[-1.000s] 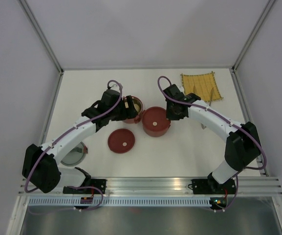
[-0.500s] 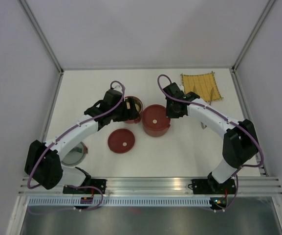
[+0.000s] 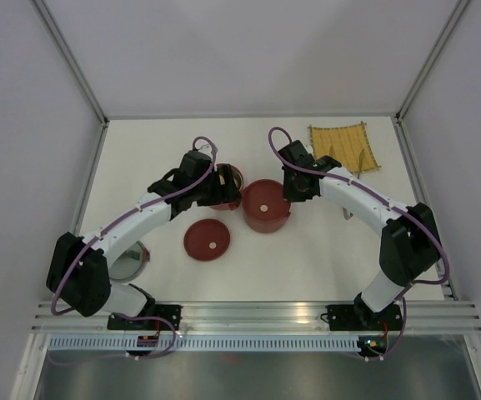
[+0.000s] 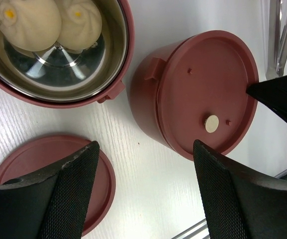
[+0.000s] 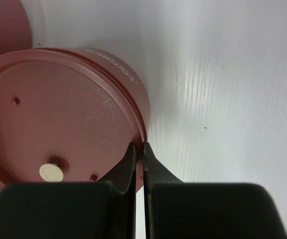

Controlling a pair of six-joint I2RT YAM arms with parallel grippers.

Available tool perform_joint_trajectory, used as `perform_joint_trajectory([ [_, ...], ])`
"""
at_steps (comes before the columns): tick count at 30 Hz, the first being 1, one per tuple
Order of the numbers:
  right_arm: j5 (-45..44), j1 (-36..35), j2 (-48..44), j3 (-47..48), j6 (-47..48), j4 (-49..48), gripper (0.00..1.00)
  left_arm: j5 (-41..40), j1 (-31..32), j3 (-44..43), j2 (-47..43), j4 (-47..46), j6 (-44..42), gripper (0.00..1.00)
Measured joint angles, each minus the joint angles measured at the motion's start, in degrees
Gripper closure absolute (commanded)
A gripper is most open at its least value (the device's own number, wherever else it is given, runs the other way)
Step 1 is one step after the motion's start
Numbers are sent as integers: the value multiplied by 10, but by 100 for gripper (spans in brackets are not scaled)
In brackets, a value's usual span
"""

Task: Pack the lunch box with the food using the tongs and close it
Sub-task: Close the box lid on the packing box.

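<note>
Moved: left arm has edged forward; bowls unmoved.
Left gripper (image 4: 145, 149): jaws wide, empty, above the bowls.
Open bowl (image 4: 118, 74): at its 10 o'clock in the wrist view, two buns (image 4: 29, 22) inside.
Closed bowl (image 3: 264, 206): at its 2 o'clock.
Right gripper (image 5: 138, 147): jaws pinched together, tips at closed bowl's 2 o'clock rim, top view.
Loose lid (image 3: 207, 240): 8 o'clock of closed bowl.

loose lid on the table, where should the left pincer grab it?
Probably its rim, from straight above, one finger inside and one outside. The loose lid lies flat on the table, and its pale centre knob looks too low to pinch.
</note>
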State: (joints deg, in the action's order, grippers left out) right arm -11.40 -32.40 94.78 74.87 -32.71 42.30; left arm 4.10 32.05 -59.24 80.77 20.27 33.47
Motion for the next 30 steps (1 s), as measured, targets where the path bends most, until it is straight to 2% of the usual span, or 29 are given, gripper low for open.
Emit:
perform_joint_trajectory([
  [5,10,0,0,1,2,7,96,5,0,0,3,-7,0,19],
  [7,10,0,0,1,1,8,89,5,0,0,3,-7,0,19],
  [17,7,0,0,2,2,11,80,6,0,-4,25,-12,0,21],
  [27,-5,0,10,29,6,12,70,8,8,-21,48,-22,-2,29],
  [30,-7,0,10,31,7,11,69,8,11,-23,59,-26,-4,33],
])
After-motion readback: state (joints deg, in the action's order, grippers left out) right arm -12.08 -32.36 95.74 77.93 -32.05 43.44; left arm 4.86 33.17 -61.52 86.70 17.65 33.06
